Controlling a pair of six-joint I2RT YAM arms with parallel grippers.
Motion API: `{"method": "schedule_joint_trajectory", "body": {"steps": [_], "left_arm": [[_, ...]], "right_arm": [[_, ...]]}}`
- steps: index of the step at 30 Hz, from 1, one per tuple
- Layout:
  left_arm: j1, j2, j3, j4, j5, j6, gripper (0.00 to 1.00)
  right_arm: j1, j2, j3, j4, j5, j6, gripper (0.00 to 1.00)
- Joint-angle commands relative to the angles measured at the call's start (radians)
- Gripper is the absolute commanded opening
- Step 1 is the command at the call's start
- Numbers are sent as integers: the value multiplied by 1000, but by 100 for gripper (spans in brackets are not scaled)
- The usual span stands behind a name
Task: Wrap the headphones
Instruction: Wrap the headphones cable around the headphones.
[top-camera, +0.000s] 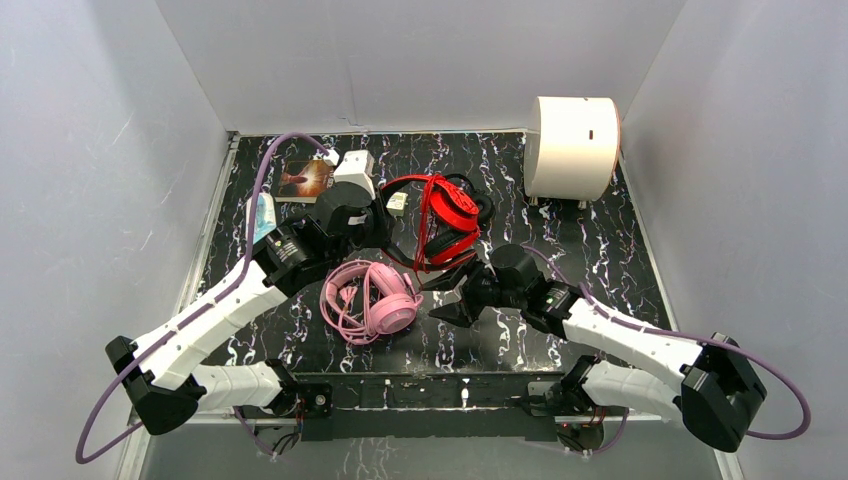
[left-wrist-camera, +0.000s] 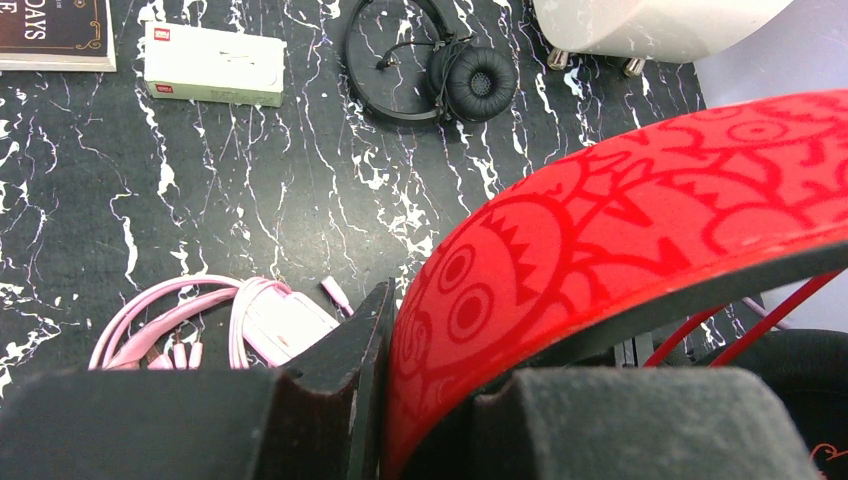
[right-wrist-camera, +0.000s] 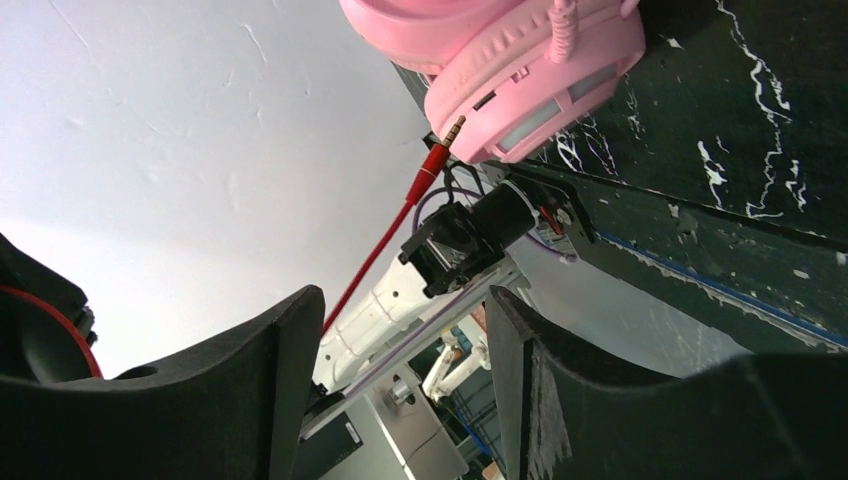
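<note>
While left claw (left-wrist-camera: 440, 400) clamps red headset (left-wrist-camera: 620, 230), right claw (right-wrist-camera: 400, 330) gapes, red plug (right-wrist-camera: 432, 165) seen only from right wrist

Setting: robotics lab test cell. Evidence: plain grey panel walls (top-camera: 420, 60) enclosing a black marble-patterned surface (top-camera: 590, 260) on three sides; white left arm (top-camera: 215, 315) and right arm (top-camera: 630, 340) bolted to a metal rail (top-camera: 430, 392) at its near edge; purple cables (top-camera: 255, 195) looping loose; white cylinder (top-camera: 572, 148) far right.

Dark booklet (left-wrist-camera: 50, 35) reads "DAYS", partly cut off
</note>
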Motion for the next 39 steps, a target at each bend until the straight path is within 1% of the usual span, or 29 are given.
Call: {"method": "schedule_joint_trajectory", "body": {"steps": [1,5,7,11,14,17,20,25,28,30,31,32,34,35,37,38,39], "left_arm": [[5,-32,53,61,8,-17,0],[6,-32,52,64,16,-20,0],[4,-31,51,64,19,-19,0],[5,-32,55,68,23,-19,0],[6,-29,59,68,27,-18,0],[6,-27,63,67,31,-18,0],[7,-32,64,64,30,-19,0],[7,-42,64,61,36,-21,0],[7,-59,47,74,68,-19,0],[7,-85,13,125,133,15,0],[7,-105,-14,171,189,45,0],[7,-128,-42,220,249,84,0],[7,-167,-91,307,415,190,0],[7,-178,-101,323,494,239,0],[7,-176,-88,290,667,346,0],[7,-171,-81,270,748,399,0],[7,-177,-81,261,797,437,0]], "right_arm": [[22,15,15,101,58,50,68],[33,14,11,81,92,76,66],[34,2,-4,87,108,95,62],[34,7,-8,110,108,106,57],[36,15,-7,125,113,109,44],[38,23,-2,137,119,109,35],[39,31,1,147,119,110,28],[44,32,-12,171,135,110,12],[44,16,-30,180,151,107,1],[44,-3,-46,185,170,89,0],[44,-15,-51,181,186,66,0],[43,-31,-56,176,202,36,0],[24,-74,-70,179,228,-74,0],[10,-98,-82,205,236,-164,0],[-35,-141,-95,282,223,-381,0],[-58,-159,-100,349,197,-509,0],[-83,-173,-99,390,158,-627,0]]}}
